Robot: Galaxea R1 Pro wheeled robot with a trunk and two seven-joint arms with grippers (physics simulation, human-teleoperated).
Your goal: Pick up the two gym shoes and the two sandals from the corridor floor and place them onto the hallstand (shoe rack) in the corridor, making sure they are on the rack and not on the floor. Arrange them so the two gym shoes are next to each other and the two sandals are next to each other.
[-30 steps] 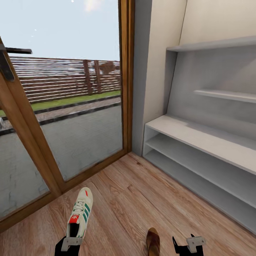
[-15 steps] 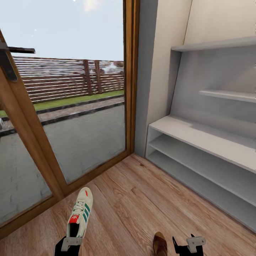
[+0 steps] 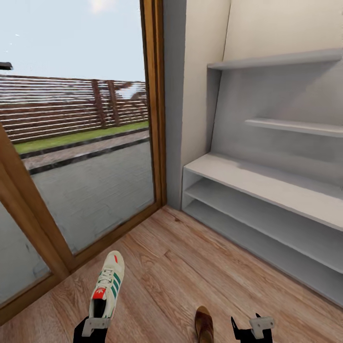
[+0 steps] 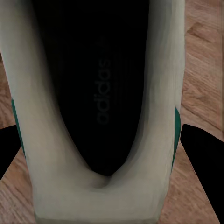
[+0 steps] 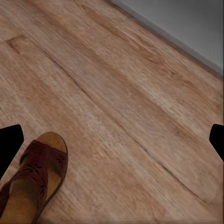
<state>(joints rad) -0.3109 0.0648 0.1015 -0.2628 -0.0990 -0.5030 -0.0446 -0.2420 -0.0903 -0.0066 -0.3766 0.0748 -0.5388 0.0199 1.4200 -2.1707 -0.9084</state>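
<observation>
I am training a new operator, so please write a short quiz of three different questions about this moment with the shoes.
1. True or false: the left gripper holds a gym shoe.
2. Where does the sandal lie? A) on the hallstand B) on the corridor floor C) in the right gripper
3. Fill in: the right gripper's fingers stand ____, with nothing between them.

Key: 1 true; 2 B; 3 open
</observation>
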